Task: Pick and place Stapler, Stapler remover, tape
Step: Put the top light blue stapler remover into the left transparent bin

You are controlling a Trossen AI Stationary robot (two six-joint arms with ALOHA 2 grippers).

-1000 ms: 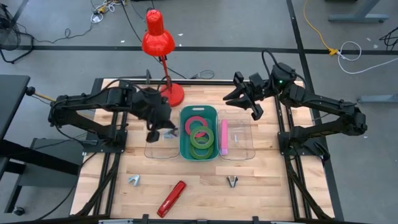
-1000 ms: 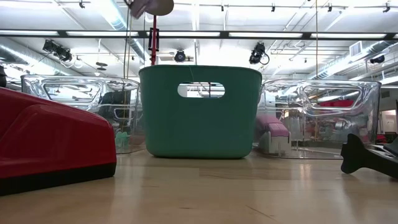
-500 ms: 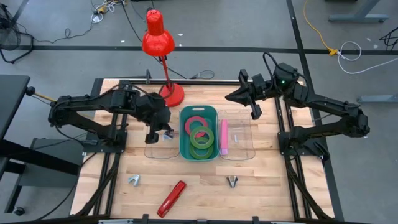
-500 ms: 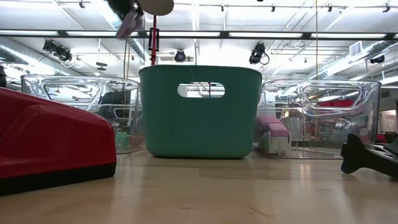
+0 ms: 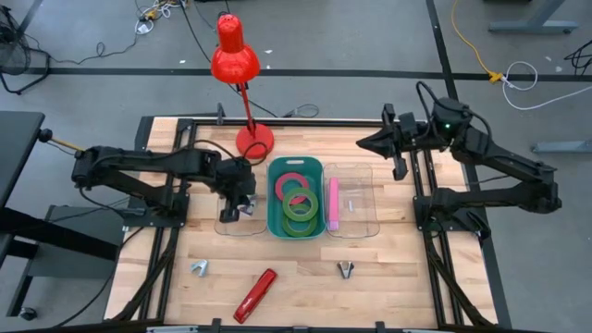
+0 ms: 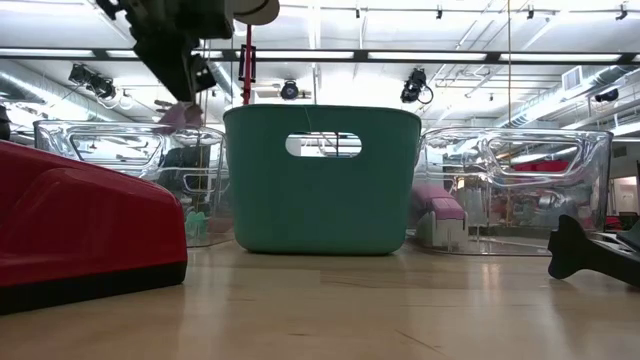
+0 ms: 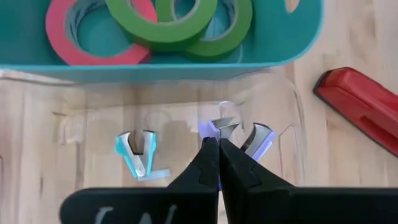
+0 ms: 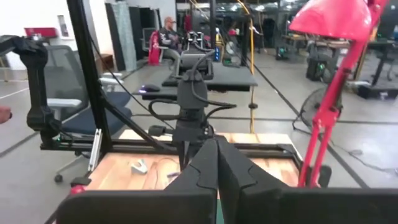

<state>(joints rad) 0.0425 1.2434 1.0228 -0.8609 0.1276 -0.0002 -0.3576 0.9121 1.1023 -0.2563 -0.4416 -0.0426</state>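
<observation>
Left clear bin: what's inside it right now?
The left clear bin holds a light blue staple remover lying loose; a purple staple remover is still above it, pinched in the left gripper. The gripper's fingers cover part of the purple one.

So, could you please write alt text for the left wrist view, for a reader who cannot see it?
The left gripper, fingers shut on a purple staple remover, hangs over a clear bin that already holds a blue staple remover. Beside it are a teal bin with tape rolls and a red stapler.
</observation>
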